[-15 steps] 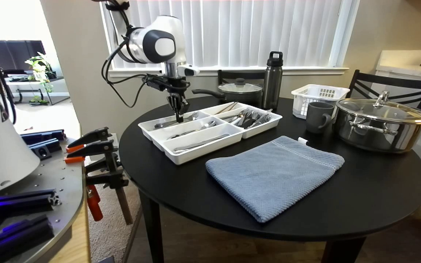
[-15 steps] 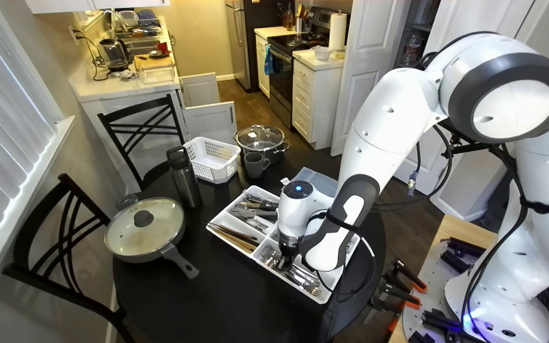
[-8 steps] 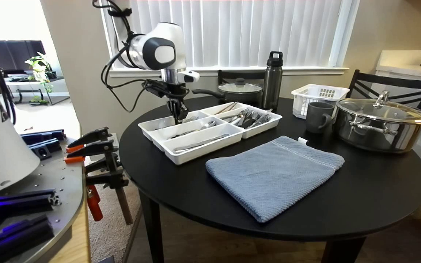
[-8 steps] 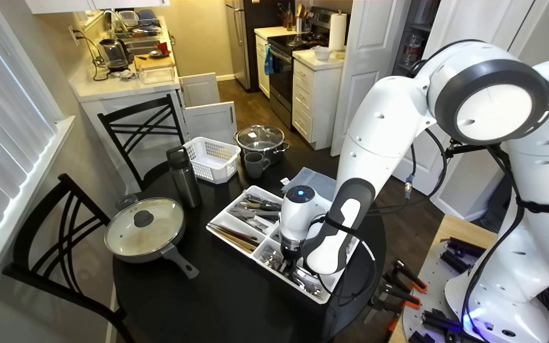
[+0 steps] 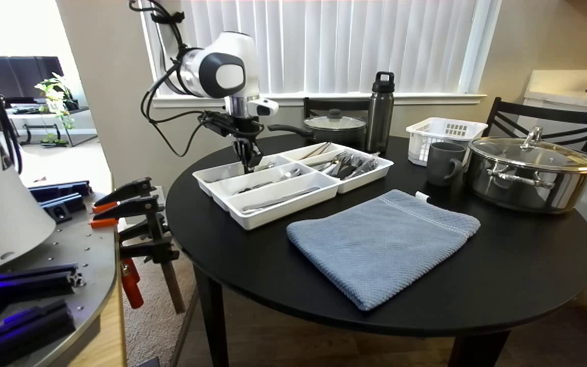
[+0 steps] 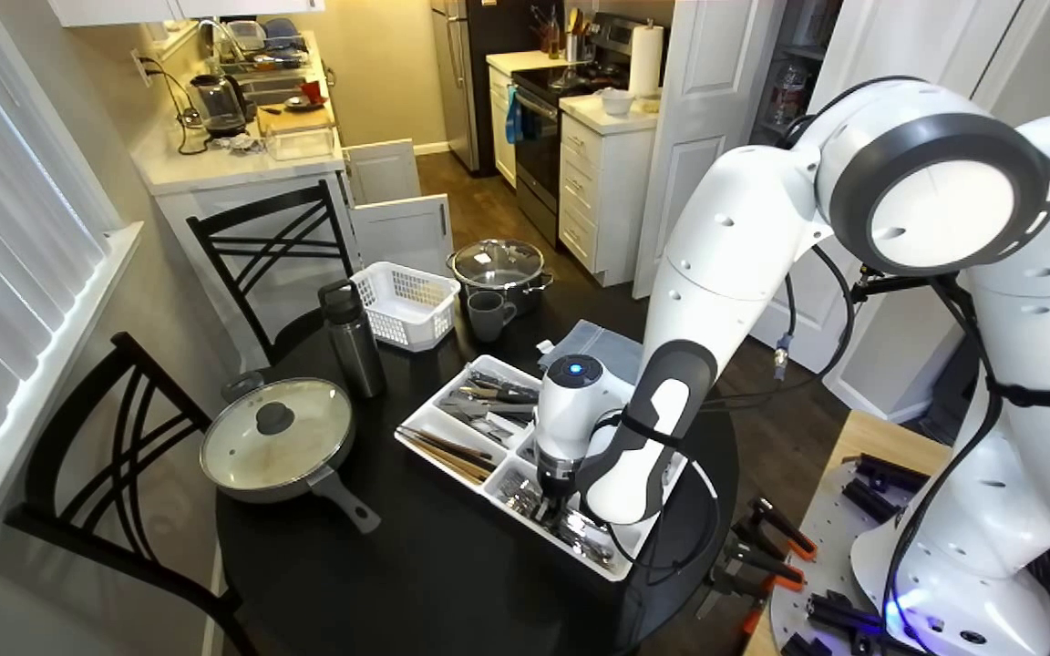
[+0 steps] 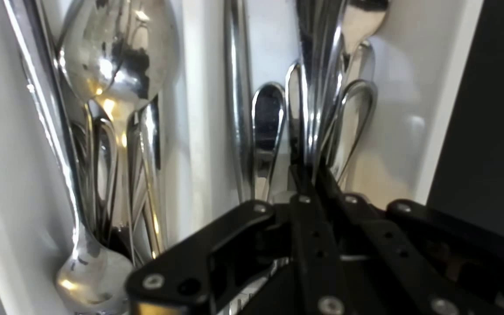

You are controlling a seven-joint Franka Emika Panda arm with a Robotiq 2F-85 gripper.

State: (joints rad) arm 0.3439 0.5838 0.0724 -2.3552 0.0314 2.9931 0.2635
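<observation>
Clamps claw (image 7: 313, 175) on cutlery (image 7: 312, 109) in edge slot (image 7: 400, 131) of tray (image 5: 288, 208) | leans over round, black table (image 5: 441, 285) with towel (image 5: 385, 244), pan (image 6: 261, 451), mug (image 5: 440, 163), pot (image 5: 523, 183) | has blinds (image 5: 334, 46) and chairs (image 5: 553, 113) near, stove (image 6: 536, 146) farther off

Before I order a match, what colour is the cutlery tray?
White. The cutlery tray shows best in an exterior view.

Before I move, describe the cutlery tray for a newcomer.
On the round black table, find the blue cloth. Beside it, below the end effector, lies the white cutlery tray. Unlike the white basket, it is shallow and partitioned inside.
</observation>
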